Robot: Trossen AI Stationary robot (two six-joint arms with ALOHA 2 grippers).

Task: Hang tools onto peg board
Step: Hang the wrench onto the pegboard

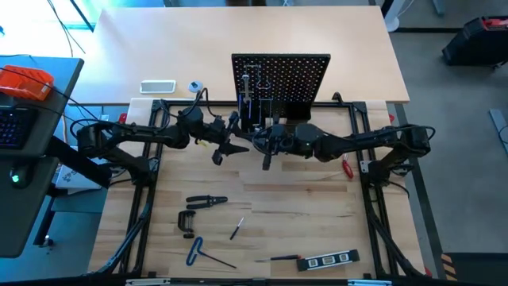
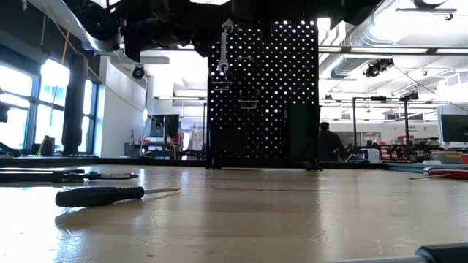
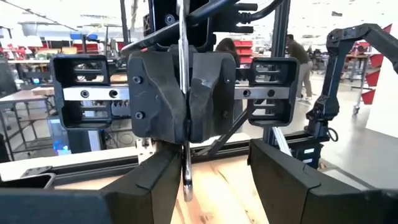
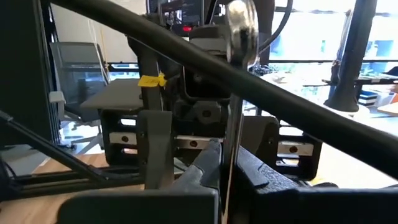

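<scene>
The right end effector (image 1: 267, 156) pinched a silver wrench (image 3: 185, 93), its long axis upright, above the tabletop (image 1: 302, 206); the peg board (image 1: 280, 78) stood just beyond, and the left end effector (image 1: 226, 148) waited spread.

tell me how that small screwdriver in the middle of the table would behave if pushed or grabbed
The small screwdriver has a round-looking handle, so a sideways push would probably roll it. It looks thin and light, likely stiff. Lying flat on the table, it may slip from the fingers.

Both arms (image 1: 262, 143) close before the peg board (image 1: 280, 78), partly blocking it.
</scene>
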